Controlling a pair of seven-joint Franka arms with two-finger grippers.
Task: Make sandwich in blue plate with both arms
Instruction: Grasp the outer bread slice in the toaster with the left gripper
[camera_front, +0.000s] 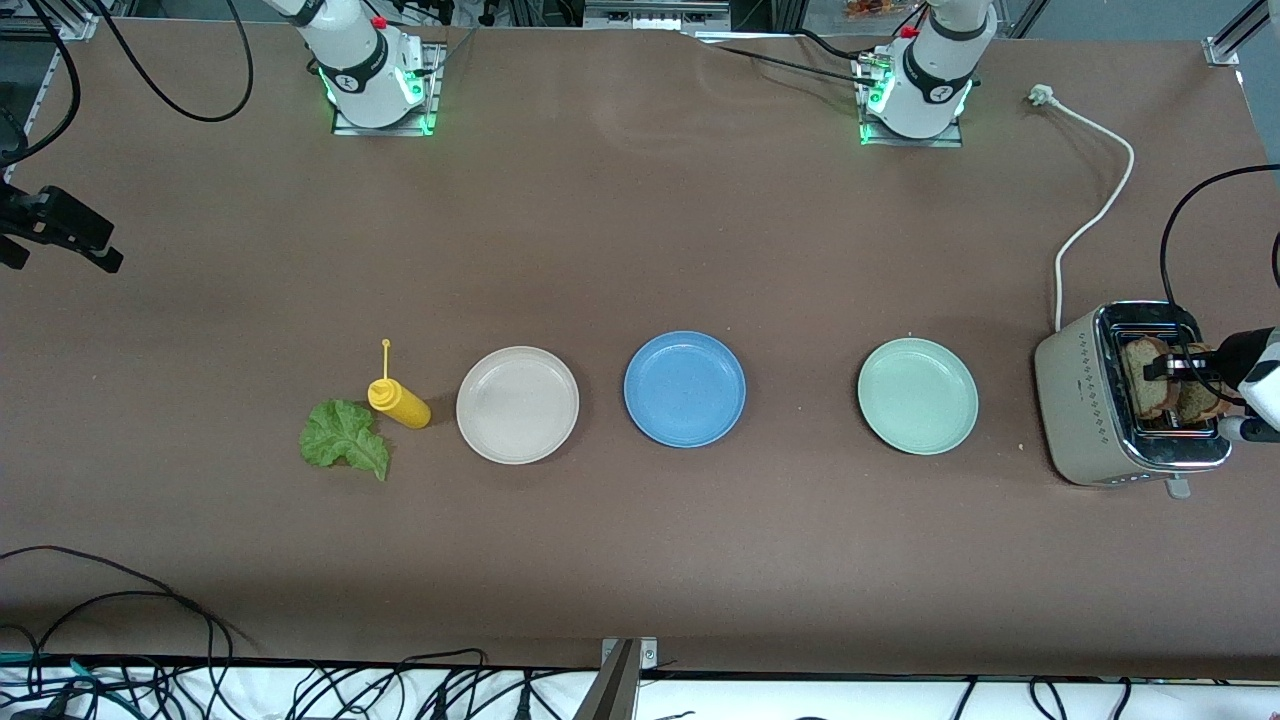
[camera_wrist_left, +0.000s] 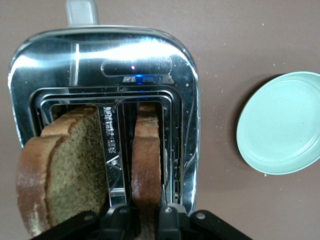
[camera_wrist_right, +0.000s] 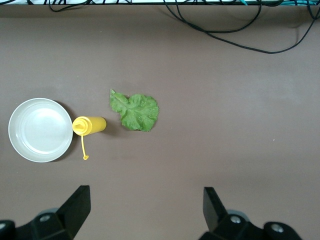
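The blue plate (camera_front: 684, 388) lies bare in the middle of the table. Two brown-crusted bread slices stand in the toaster (camera_front: 1075, 405) at the left arm's end. My left gripper (camera_front: 1172, 368) is over the toaster, shut on the upright bread slice (camera_wrist_left: 147, 160) in the slot nearer the mint plate, one finger (camera_wrist_left: 119, 216) on each face. The other slice (camera_wrist_left: 65, 170) leans out of the second slot. The lettuce leaf (camera_front: 345, 437) lies flat at the right arm's end. My right gripper (camera_wrist_right: 146, 205) is open and empty, high over bare table, at the left edge of the front view.
A beige-white plate (camera_front: 517, 404) and a pale mint-green plate (camera_front: 917, 395) flank the blue one. A yellow squeeze bottle (camera_front: 398, 402) lies between the lettuce and the beige plate. The toaster's white cord (camera_front: 1095, 215) runs toward the left arm's base.
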